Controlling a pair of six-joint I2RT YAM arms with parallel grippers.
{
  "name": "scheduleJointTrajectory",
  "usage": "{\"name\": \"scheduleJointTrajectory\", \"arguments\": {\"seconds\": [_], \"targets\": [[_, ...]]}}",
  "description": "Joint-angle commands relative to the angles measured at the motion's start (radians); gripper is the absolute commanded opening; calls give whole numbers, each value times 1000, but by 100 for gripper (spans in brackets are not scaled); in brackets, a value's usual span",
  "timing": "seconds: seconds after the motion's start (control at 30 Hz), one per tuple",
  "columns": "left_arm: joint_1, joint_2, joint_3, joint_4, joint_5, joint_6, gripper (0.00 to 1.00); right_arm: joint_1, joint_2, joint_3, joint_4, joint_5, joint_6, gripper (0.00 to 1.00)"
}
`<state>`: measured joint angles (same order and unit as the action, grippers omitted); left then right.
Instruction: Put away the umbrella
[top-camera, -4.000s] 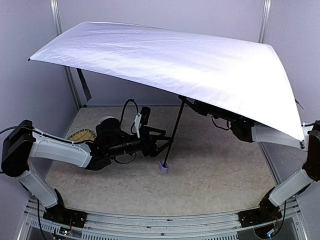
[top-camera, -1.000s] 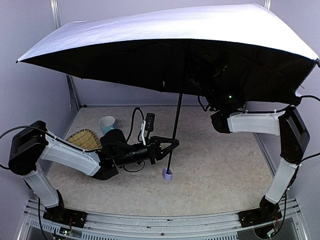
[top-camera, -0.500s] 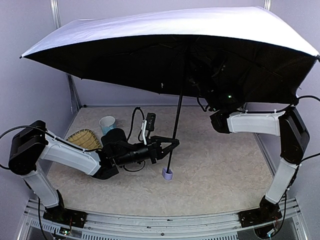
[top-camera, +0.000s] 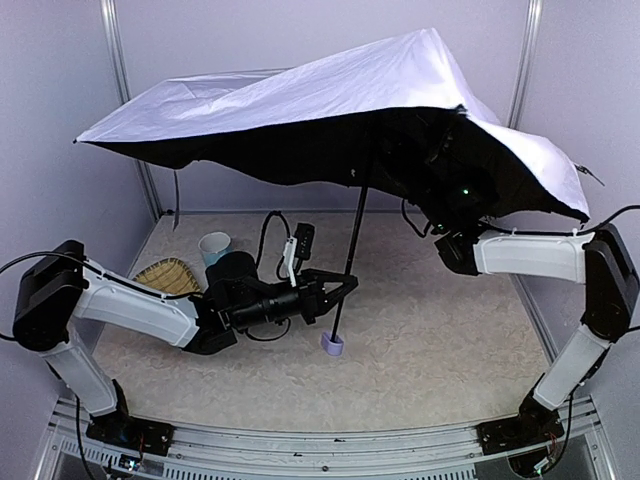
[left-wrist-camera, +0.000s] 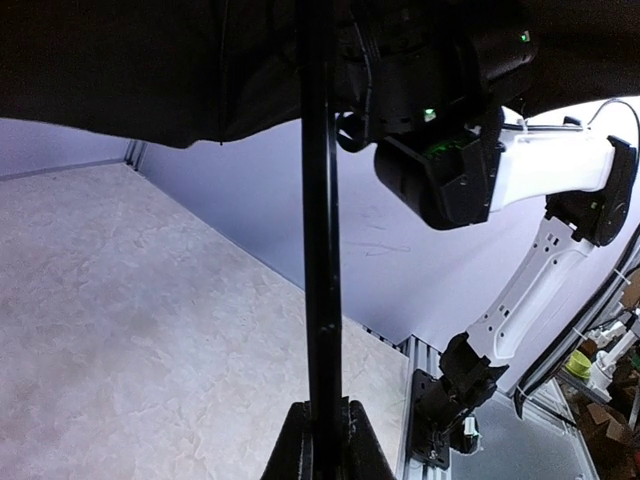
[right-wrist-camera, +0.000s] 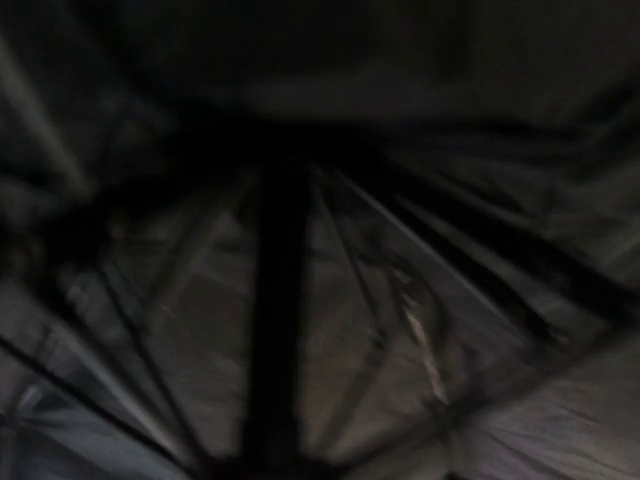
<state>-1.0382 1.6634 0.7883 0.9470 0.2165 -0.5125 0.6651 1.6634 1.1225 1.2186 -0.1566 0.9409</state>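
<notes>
The umbrella's pale lavender canopy (top-camera: 330, 95) sags half-collapsed over the table, peaked at the top and drooping at the right, its black lining showing underneath. Its thin black shaft (top-camera: 352, 240) slants down to the lavender knob handle (top-camera: 333, 345), which hangs above the table. My left gripper (top-camera: 345, 287) is shut on the shaft (left-wrist-camera: 320, 250) above the handle, its fingertips (left-wrist-camera: 290, 445) pressed on both sides. My right arm (top-camera: 525, 255) reaches up under the canopy, where its gripper end (left-wrist-camera: 440, 170) is buried among the ribs. The right wrist view shows the blurred shaft and ribs against the dark lining (right-wrist-camera: 400, 300).
A pale blue paper cup (top-camera: 214, 246) and a woven basket (top-camera: 168, 274) sit at the left behind my left arm. Grey walls and metal posts (top-camera: 128, 110) enclose the table, and an aluminium rail (top-camera: 330, 440) runs along the near edge.
The canopy has gone from spread flat to crumpled, its right side dropping and its left edge pulling in. My right arm has risen. The left gripper has closed on the shaft.
</notes>
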Motion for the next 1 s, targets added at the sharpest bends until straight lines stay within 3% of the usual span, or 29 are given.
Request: {"name": "scheduleJointTrajectory", "arguments": {"seconds": [0.0,0.1,0.2,0.4,0.57,0.97], "targets": [[-8,-58,95,-32,-96,102,0,7,-126,-22,-334,88,-255,56],[-15,-51,134,-110,-203,120,0,46,-174,-36,-475,242,-375,68],[-23,-39,166,-147,-275,124,0,84,-192,-31,-538,339,-454,73],[-37,-27,235,-252,-399,134,0,148,-205,31,-663,412,-565,73],[-72,-34,245,-288,-533,178,0,154,-224,23,-612,490,-594,65],[-85,-5,246,-252,-533,167,0,143,-53,302,-656,500,-704,68]]}}
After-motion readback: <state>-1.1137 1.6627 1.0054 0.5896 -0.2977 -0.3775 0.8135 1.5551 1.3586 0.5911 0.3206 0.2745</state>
